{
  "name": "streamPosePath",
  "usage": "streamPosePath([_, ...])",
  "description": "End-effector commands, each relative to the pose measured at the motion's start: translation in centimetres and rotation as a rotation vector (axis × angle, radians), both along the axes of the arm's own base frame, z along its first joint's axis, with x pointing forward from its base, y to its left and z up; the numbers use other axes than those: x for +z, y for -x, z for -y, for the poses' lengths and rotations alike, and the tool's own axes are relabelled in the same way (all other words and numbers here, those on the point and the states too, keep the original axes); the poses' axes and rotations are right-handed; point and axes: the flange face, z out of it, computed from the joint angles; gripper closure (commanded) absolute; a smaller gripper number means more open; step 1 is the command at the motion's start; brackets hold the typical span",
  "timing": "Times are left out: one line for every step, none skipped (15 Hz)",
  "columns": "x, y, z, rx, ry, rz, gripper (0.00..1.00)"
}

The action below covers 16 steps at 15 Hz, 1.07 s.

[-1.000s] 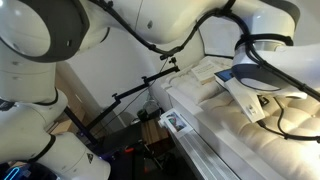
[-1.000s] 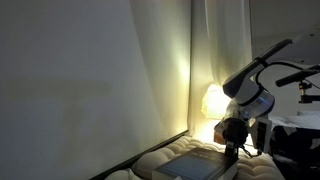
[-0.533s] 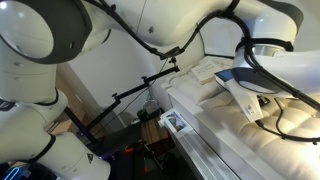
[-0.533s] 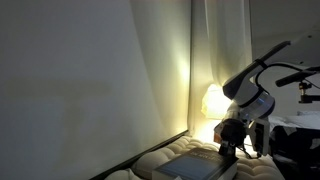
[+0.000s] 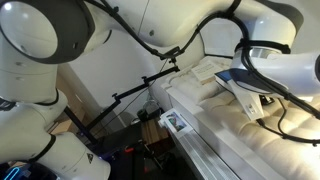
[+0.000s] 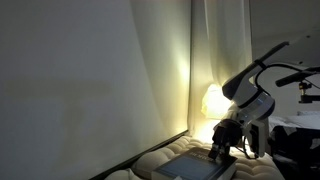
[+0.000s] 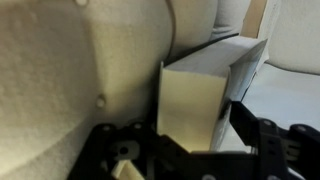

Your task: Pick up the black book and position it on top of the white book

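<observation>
The black book [image 5: 238,80] lies on the quilted mattress, dark cover up, also seen as a dark slab in the dim exterior view [image 6: 195,166]. In the wrist view its pale page edges [image 7: 192,110] fill the space between my fingers, with the dark cover along its right side. My gripper [image 7: 197,135] straddles the book's end, still open, its fingers close against both covers. In both exterior views the gripper [image 5: 262,102] [image 6: 222,153] sits low at the book's end. The white book [image 5: 208,70] lies flat just beyond the black one.
The cream quilted mattress [image 5: 235,140] runs along the right, with a pillow bulge [image 7: 120,60] beside the book. Black tripod stands [image 5: 130,100] and clutter stand on the floor by the bed. A curtain and a glowing lamp [image 6: 212,100] are behind.
The gripper has slid onto the book's end, and its jaws have narrowed around the book. The book has not moved.
</observation>
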Motion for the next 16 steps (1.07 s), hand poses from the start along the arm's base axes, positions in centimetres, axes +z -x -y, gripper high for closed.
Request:
streamPosePath([0.3, -0.3, -0.4, -0.049, 0.027, 0.032, 0.58])
streamPosePath([0.7, -0.2, -0.3, -0.045, 0.026, 0.041, 0.66])
streamPosePath([1.2, -0.1, -0.4, -0.045, 0.03, 0.054, 0.71])
streamPosePath([1.7, 0.0, -0.4, -0.044, 0.029, 0.069, 0.73])
streamPosePath([2.2, 0.2, -0.3, -0.042, 0.031, 0.082, 0.74])
streamPosePath([2.7, 0.3, -0.2, -0.034, 0.032, 0.095, 0.76])
streamPosePath([3.4, 0.7, 0.0, -0.029, 0.053, 0.118, 0.77])
streamPosePath([4.0, 1.1, 0.0, -0.026, 0.066, 0.141, 0.77])
streamPosePath([4.8, 1.7, 0.2, -0.022, 0.073, 0.164, 0.77])
streamPosePath([5.8, 2.4, 0.3, -0.026, 0.086, 0.202, 0.77])
streamPosePath([6.6, 3.0, 0.4, -0.018, 0.094, 0.232, 0.77])
streamPosePath([7.5, 3.5, 0.5, -0.028, 0.108, 0.262, 0.77])
streamPosePath([8.2, 4.1, 0.5, -0.02, 0.108, 0.281, 0.77])
streamPosePath([9.2, 5.0, 0.8, -0.03, 0.124, 0.316, 0.77])
streamPosePath([10.0, 5.7, 1.0, -0.036, 0.132, 0.341, 0.77])
streamPosePath([10.9, 6.5, 1.3, -0.048, 0.142, 0.377, 0.77])
